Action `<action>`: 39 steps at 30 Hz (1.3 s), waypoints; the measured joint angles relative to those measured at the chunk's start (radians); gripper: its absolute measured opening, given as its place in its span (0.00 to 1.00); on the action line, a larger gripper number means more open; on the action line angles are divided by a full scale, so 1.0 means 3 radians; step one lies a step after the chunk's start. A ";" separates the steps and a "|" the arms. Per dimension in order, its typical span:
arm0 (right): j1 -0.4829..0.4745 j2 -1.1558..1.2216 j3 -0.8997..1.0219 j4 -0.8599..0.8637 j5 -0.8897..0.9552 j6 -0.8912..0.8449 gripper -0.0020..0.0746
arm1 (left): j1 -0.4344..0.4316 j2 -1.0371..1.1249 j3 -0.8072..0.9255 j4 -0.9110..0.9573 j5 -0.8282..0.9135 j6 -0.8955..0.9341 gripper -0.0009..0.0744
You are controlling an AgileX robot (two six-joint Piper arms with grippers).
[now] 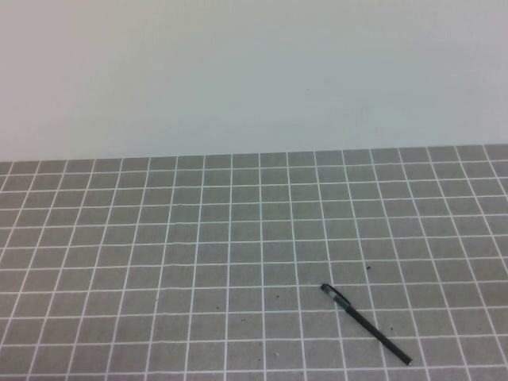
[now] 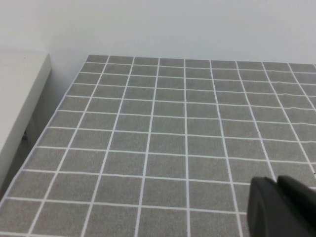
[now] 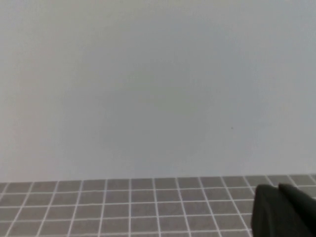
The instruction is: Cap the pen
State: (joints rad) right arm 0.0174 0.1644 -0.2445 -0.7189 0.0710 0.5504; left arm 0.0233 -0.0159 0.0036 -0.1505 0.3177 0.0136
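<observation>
The slim black pen (image 1: 373, 329) lies slanted on the grid mat at the front right of the high view. The cap (image 1: 336, 298), short and dark with a greyish clip, sits on the pen's far-left end, in line with it. No silver tip shows. Neither arm appears in the high view. My left gripper (image 2: 276, 180) shows only in the left wrist view, shut and empty, above bare grid squares. My right gripper (image 3: 279, 188) shows only in the right wrist view, shut and empty, above the mat's far rows and facing the wall.
The grey grid mat (image 1: 159, 262) ends at a pale wall (image 1: 254, 71) at the back. In the left wrist view a white table edge (image 2: 19, 98) stands beside the mat's left border. A few small dark specks (image 1: 369, 268) lie near the pen.
</observation>
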 joint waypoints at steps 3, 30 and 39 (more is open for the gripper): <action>0.0000 -0.0194 0.0102 0.1483 0.0023 -0.1456 0.02 | 0.0000 0.0000 0.0000 0.0000 0.0000 0.0000 0.01; -0.0008 -0.0574 0.0812 0.2570 0.0788 -0.2332 0.02 | 0.0000 0.0005 0.0000 0.0000 0.0000 0.0000 0.01; -0.0008 -0.0574 0.0812 0.2583 0.0794 -0.2326 0.02 | 0.0000 0.0005 0.0000 0.0000 0.0000 0.0000 0.01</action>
State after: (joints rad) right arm 0.0150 -0.0079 -0.0009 0.0560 0.3091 -0.1472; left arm 0.0233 -0.0145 0.0036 -0.1505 0.3177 0.0136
